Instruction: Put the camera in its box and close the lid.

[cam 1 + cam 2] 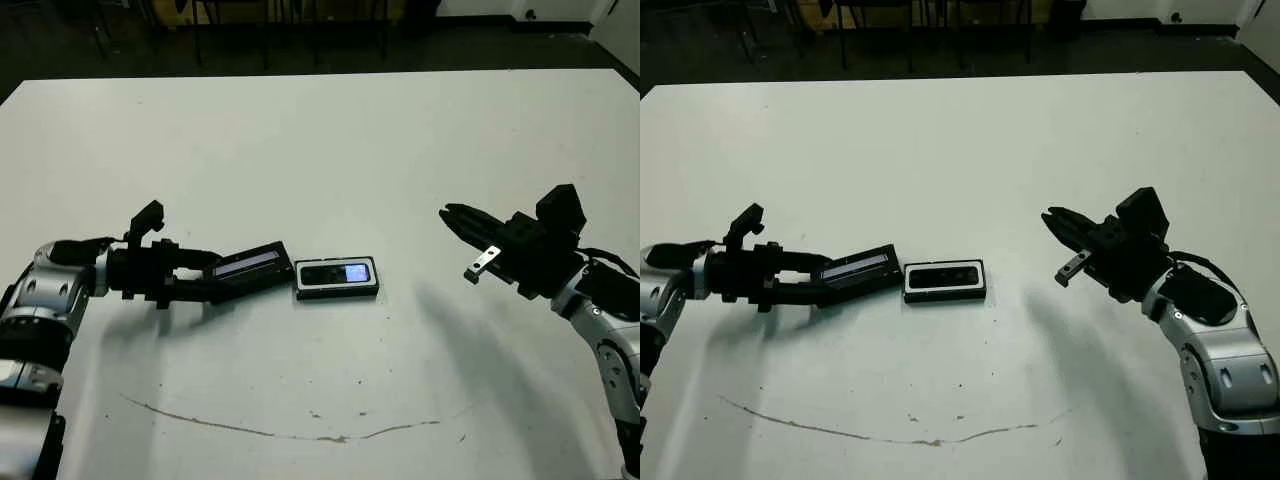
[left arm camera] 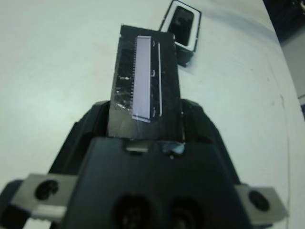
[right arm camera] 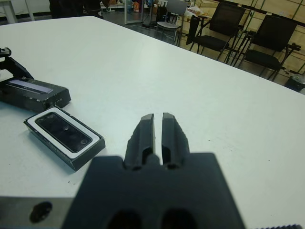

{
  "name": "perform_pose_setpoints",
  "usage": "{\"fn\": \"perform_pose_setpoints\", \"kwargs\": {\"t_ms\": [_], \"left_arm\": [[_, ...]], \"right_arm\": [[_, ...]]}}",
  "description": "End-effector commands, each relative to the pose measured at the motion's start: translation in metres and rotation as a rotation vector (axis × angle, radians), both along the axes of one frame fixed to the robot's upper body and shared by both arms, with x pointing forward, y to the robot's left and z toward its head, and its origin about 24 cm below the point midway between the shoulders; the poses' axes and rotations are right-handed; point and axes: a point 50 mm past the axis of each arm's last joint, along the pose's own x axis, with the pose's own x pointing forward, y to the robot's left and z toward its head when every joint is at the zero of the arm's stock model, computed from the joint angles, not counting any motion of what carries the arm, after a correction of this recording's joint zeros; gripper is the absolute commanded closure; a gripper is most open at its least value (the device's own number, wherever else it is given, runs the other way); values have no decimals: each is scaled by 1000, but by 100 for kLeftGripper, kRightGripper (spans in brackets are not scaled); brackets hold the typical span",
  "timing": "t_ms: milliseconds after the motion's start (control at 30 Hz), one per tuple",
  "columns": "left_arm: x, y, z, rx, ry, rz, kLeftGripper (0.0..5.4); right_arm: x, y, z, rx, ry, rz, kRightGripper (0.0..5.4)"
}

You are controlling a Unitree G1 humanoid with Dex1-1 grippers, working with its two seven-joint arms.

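Your left gripper (image 1: 215,277) pinching the lid (image 1: 250,264), its pale stripe clearest at the left wrist, camera (image 3: 63,131) seated in the box (image 1: 337,291), right gripper (image 3: 158,131) pressed together, well apart.

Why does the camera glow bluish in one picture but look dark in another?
Glare: in the left eye view the camera, lying in the box, mirrors overhead light as a bluish patch; in the right eye view its face stays dark. The left wrist view shows a pale printed stripe on the lid, and its foreground is blurred.
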Motion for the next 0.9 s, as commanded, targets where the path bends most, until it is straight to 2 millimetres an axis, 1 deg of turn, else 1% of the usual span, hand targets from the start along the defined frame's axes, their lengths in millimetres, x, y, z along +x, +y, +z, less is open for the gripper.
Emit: {"fn": "perform_pose_setpoints", "kwargs": {"t_ms": [33, 167, 267, 367, 433, 567, 733, 833, 900], "left_arm": [[-8, 9, -1, 36, -21, 70, 271], [-12, 8, 10, 4, -97, 184, 271], [-15, 6, 23, -59, -200, 287, 271], [-15, 3, 33, -147, -261, 396, 271], [-15, -1, 40, -177, -300, 430, 271], [-18, -16, 51, -195, -332, 404, 271], [-20, -35, 58, -216, -299, 256, 271], [-14, -41, 59, -169, -274, 154, 271], [-10, -44, 58, -124, -245, 116, 271]], "right_arm": [[-1, -4, -4, -9, 25, -17, 540], [-2, -4, -6, -14, 22, -15, 540], [-2, -3, -7, -15, 23, -15, 540], [-2, -3, -8, -8, 23, -15, 540], [-2, -2, -8, 1, 21, -17, 540], [-2, -2, -7, 20, 24, -24, 540], [-4, -1, -6, 21, 23, -25, 540], [-5, -1, -6, 27, 23, -23, 540], [-5, -1, -7, 28, 29, -24, 540]]}}
